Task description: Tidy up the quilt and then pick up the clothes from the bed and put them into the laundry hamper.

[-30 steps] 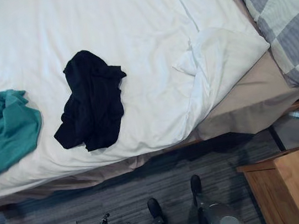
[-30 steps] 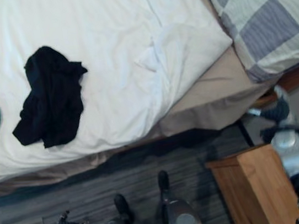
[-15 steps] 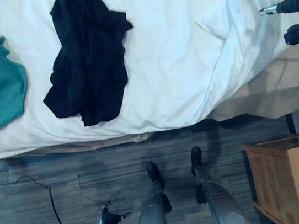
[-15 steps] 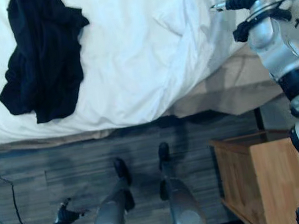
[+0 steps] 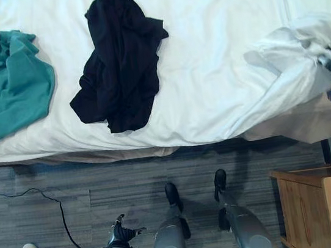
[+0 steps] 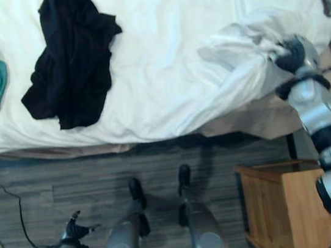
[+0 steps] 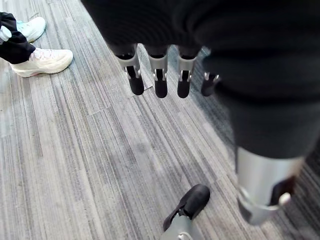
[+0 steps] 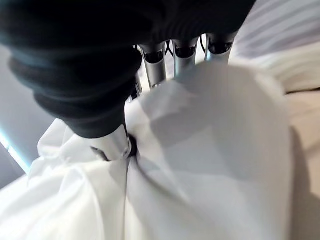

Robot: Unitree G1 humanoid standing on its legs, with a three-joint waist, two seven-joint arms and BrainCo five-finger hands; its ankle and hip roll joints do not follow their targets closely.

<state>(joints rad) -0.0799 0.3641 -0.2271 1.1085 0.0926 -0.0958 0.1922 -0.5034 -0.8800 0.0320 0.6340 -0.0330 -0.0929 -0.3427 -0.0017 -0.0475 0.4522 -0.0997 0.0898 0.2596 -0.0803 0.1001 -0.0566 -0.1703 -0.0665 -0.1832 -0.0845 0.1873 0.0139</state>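
The white quilt (image 5: pixel 206 63) covers the bed as a smooth, soft sheet of cloth with shallow wrinkles, and its corner at the robot's right is gathered into a thick, crumpled bunch (image 6: pixel 248 51) that sits at the edge of the mattress. The right hand (image 6: pixel 294 53) is at this bunch; in the right wrist view the white fabric (image 8: pixel 200 165) is pressed between the thumb (image 8: pixel 117 145) and the fingers (image 8: pixel 152 62), so the hand is closed around the quilt corner. Under the bunch a beige sheet (image 5: pixel 301 126) hangs down the side of the bed. On the quilt lie two pieces of clothes: a black garment (image 5: pixel 120 62), limp and folded over itself in a long irregular shape, near the middle, and a teal garment (image 5: pixel 7 91), also crumpled, well apart from it at the left. The left hand (image 7: pixel 160 75) hangs low over the grey striped plank floor (image 7: pixel 100 150) with its fingers straight and relaxed, holding nothing. A wooden nightstand (image 6: pixel 282 206) with a plain boxy shape stands on the floor at the right. A person's pale shoe (image 7: pixel 42 60) rests on the floor.
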